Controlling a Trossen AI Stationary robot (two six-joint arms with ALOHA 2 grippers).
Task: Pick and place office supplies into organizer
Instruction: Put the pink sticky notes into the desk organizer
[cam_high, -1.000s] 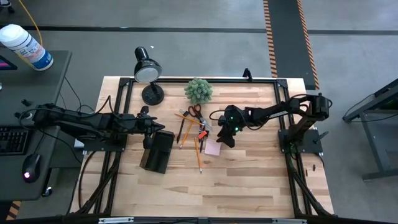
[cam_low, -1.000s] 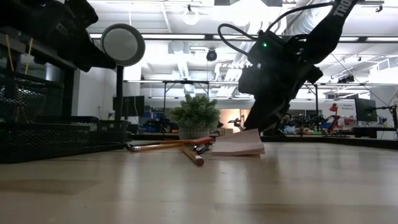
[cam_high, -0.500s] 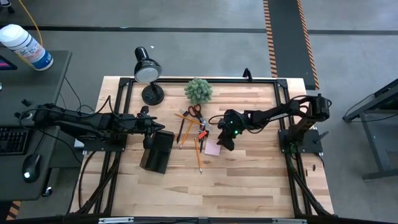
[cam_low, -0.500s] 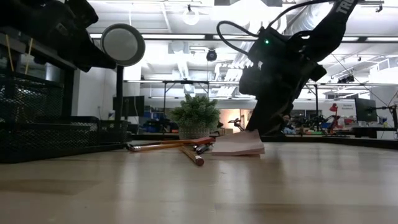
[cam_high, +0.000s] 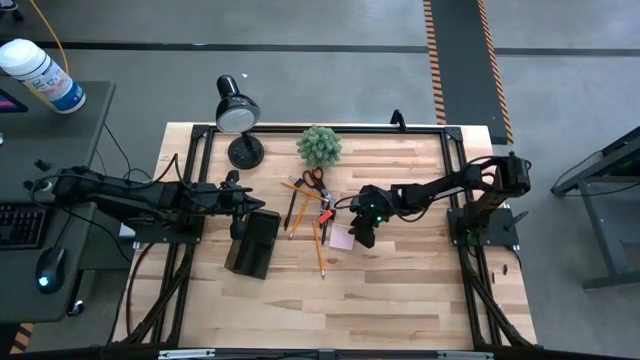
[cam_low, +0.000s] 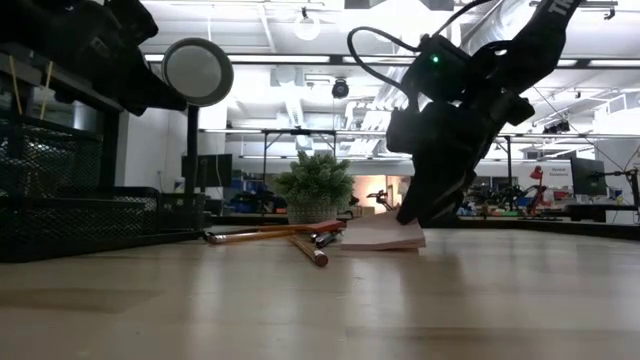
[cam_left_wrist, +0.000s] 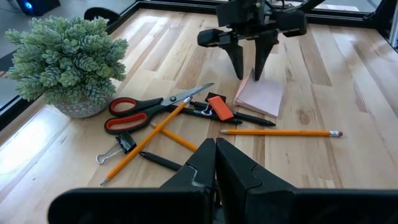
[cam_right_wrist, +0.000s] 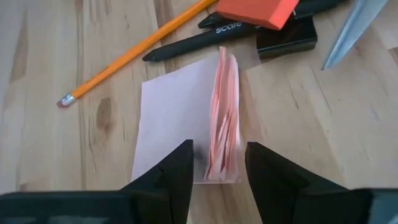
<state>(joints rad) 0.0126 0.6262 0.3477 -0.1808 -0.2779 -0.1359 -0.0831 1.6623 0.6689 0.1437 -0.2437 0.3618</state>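
The pale pink sticky-note pad (cam_right_wrist: 189, 134) lies flat on the table (cam_high: 400, 290) at the near edge of the supply pile, well apart from the black organizer (cam_high: 252, 243), and the right gripper (cam_right_wrist: 217, 165) hangs right over it with its jaws spread, one finger on each side of the pad's curled sheets, grasping nothing. The likely slip, in my judgement, is that the fingers pinch only those loose upper sheets, so the pad fans, peels or drops on the lift; a low finger could also shove it into the pen (cam_right_wrist: 249, 31) beside it. By count: one pad, one pair of red-handled scissors (cam_left_wrist: 149, 107), one orange-red eraser (cam_left_wrist: 219, 107), two binder clips (cam_left_wrist: 124, 143), three pencils (cam_left_wrist: 280, 132) and perhaps three dark pens, though overlaps blur that. The left gripper (cam_left_wrist: 216, 165), fingers pressed together and empty, waits at the organizer.
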